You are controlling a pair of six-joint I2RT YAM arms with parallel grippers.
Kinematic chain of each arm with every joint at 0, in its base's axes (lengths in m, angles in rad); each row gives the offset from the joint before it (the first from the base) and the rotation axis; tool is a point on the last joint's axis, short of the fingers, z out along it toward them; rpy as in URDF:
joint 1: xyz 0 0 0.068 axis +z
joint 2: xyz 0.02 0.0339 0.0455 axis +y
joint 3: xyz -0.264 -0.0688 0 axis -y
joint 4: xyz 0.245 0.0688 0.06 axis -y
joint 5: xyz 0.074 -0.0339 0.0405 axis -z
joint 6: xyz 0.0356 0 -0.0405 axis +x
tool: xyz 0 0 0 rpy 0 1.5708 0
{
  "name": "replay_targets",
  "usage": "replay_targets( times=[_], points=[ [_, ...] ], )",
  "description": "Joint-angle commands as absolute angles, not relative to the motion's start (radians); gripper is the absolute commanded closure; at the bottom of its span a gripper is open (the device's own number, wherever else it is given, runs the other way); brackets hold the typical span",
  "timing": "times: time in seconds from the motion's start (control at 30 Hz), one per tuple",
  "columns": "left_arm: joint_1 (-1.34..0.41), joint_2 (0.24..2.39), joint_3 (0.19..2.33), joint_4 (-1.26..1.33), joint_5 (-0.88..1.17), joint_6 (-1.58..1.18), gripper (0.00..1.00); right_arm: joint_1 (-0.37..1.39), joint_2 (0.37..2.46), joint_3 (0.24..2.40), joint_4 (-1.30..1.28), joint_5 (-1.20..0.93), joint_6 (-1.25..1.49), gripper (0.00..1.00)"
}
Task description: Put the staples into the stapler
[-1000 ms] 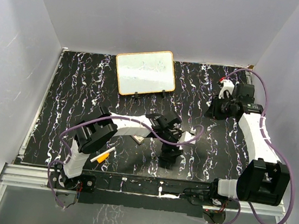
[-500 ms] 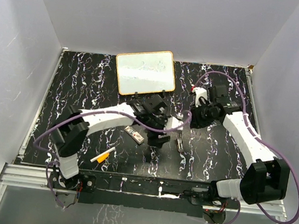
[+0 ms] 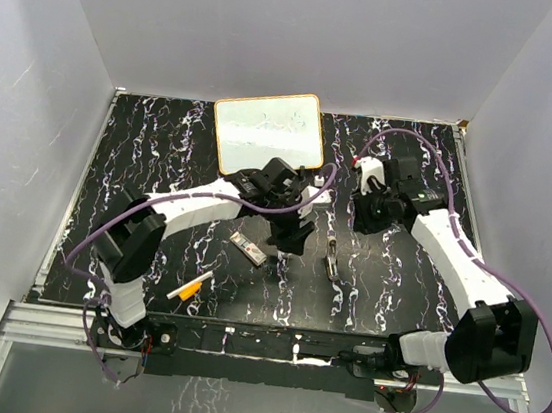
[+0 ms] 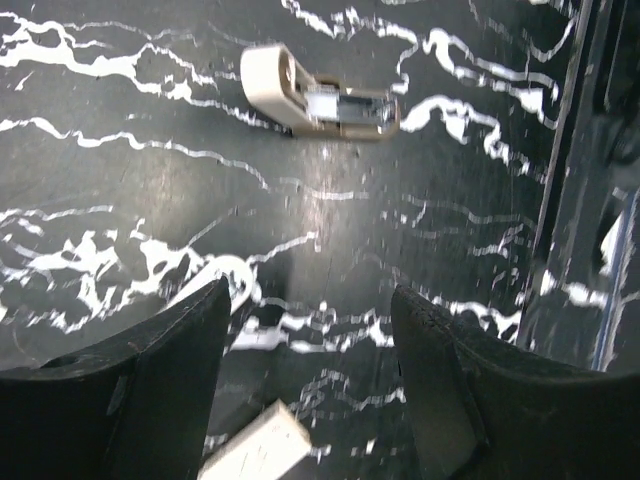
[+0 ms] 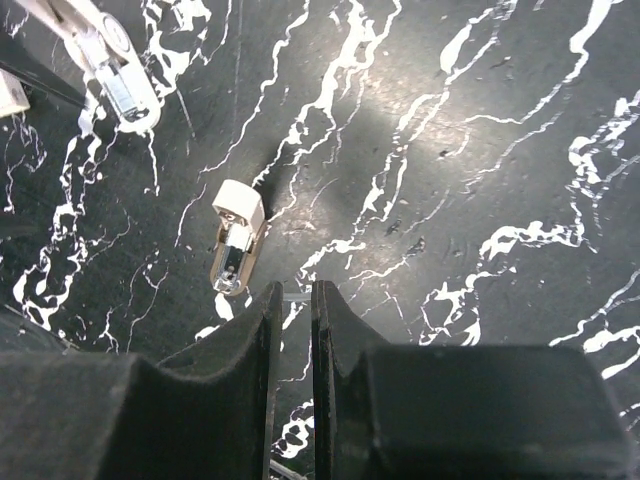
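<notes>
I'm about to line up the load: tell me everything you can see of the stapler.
The stapler is small, with a cream, plastic-looking body and a shiny metal channel along it. It lies on the black marbled table, apart from the left hand and the right hand, with nothing touching it. Whether it is open I cannot tell.

This is a robotics lab cell: plain white walls (image 3: 298, 28) close around the whiteboard (image 3: 269, 133), which stands on a black marbled table (image 3: 152, 151), with an aluminium rail (image 3: 238, 348) opposite it.

Black table (image 3: 162, 152) (white marble veins), beige stapler (image 5: 233, 243), orange-framed whiteboard (image 3: 268, 132).
</notes>
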State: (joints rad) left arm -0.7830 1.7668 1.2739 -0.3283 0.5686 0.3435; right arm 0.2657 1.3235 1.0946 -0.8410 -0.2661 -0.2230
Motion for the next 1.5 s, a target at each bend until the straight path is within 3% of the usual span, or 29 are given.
replay_targets(
  times=[0.0, 0.17, 0.23, 0.33, 0.67, 1.13, 1.47],
  points=[
    [-0.785, 1.84, 1.319, -0.144, 0.686, 0.09, 0.36, 0.226, 1.246, 1.092, -0.779, -0.198, -0.181, 0.92],
    [-0.784, 1.925, 1.378, -0.064, 0.84, 0.093, 0.35, 0.169, 1.197, 1.081, -0.788, -0.208, -0.183, 0.92],
    [-0.784, 1.952, 1.427, -0.168, 0.922, 0.335, 0.34, 0.153, 1.171, 1.071, -0.786, -0.218, -0.181, 0.92],
    [-0.784, 1.995, 1.533, -0.386, 0.889, 0.702, 0.33, 0.124, 1.14, 1.053, -0.775, -0.238, -0.179, 0.92],
    [-0.81, 2.219, 1.877, -0.822, 0.89, 1.263, 0.31, -0.031, 1.095, 1.026, -0.762, -0.343, -0.173, 0.92],
    [-0.878, 2.378, 2.135, -0.99, 0.823, 1.493, 0.32, -0.081, 1.081, 1.02, -0.764, -0.385, -0.172, 0.92],
    [-0.905, 2.396, 2.156, -1.034, 0.75, 1.58, 0.44, -0.083, 1.078, 1.02, -0.764, -0.391, -0.174, 0.92]
  ],
)
